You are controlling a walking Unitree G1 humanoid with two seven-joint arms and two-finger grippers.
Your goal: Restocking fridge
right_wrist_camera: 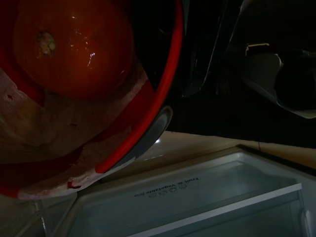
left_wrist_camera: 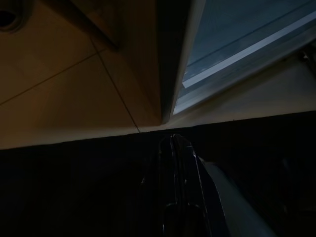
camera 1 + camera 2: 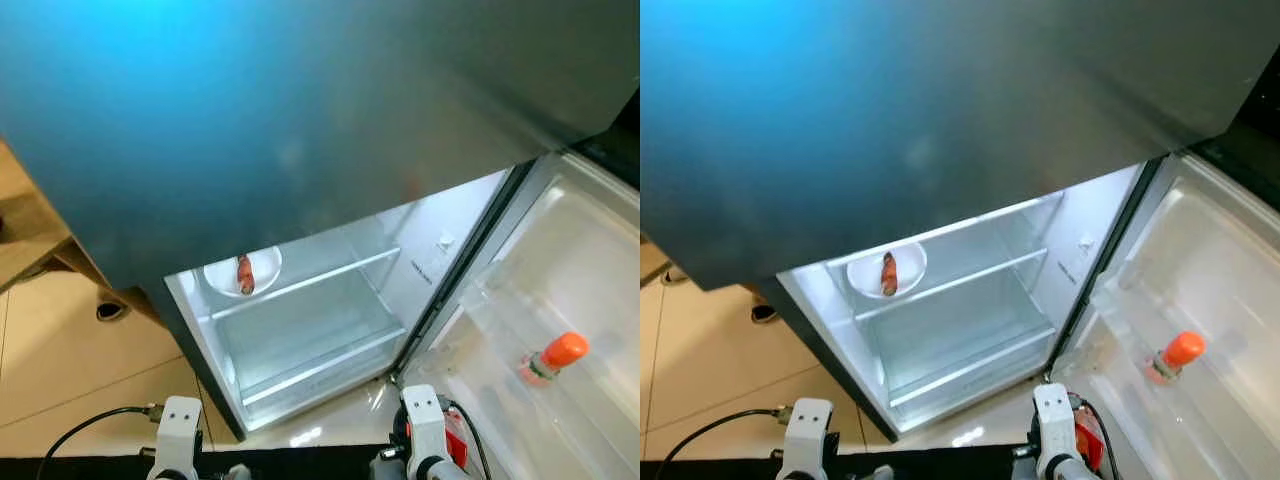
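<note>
The fridge (image 3: 330,345) stands open below me, its lit shelves mostly bare. On the upper shelf (image 3: 330,272) sits a white bowl (image 3: 225,277) holding a long orange-red item (image 3: 245,273). A bottle with an orange cap (image 3: 553,358) lies in the door rack (image 3: 580,300) on the right. My left gripper (image 2: 174,139) hangs low by the fridge's bottom corner, its dark fingers pressed together. My right arm (image 3: 425,435) is low in front of the fridge. Its wrist view shows a red bowl (image 1: 163,94) with a round orange-red fruit (image 1: 74,44) inside, very close.
The dark upper fridge door (image 3: 300,120) looms over the opening. Beige floor tiles (image 3: 70,350) lie to the left, with a small dark object (image 3: 111,310) on them. A black cable (image 3: 90,425) runs to my left arm (image 3: 180,430).
</note>
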